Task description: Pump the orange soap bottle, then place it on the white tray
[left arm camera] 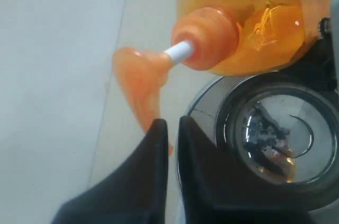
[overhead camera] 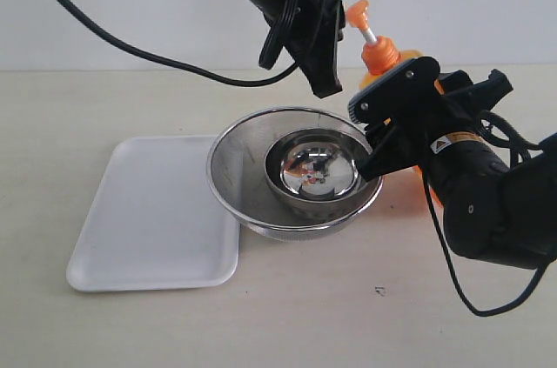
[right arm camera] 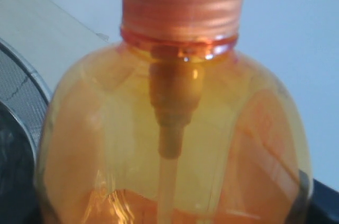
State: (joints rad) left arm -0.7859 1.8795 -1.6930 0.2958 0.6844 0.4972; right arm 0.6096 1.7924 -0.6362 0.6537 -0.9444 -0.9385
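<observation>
Behind the large steel bowl, on the right arm's side, stands the orange soap bottle, its pump head raised on a white stem. The right tool clasps the body below the shoulder. The left tool, nearly closed and empty, hovers just beside the pump head. Thin translucent plastic, partly filled: probably moderate in weight, bottom-heavy, smooth enough to slip, liable to dent under a hard squeeze. It is best held across the broad faces while the head is pressed from above. Count: one bottle; one white tray, just beside the bowl, opposite the bottle; two nested bowls, the small bowl inside; two tools.
</observation>
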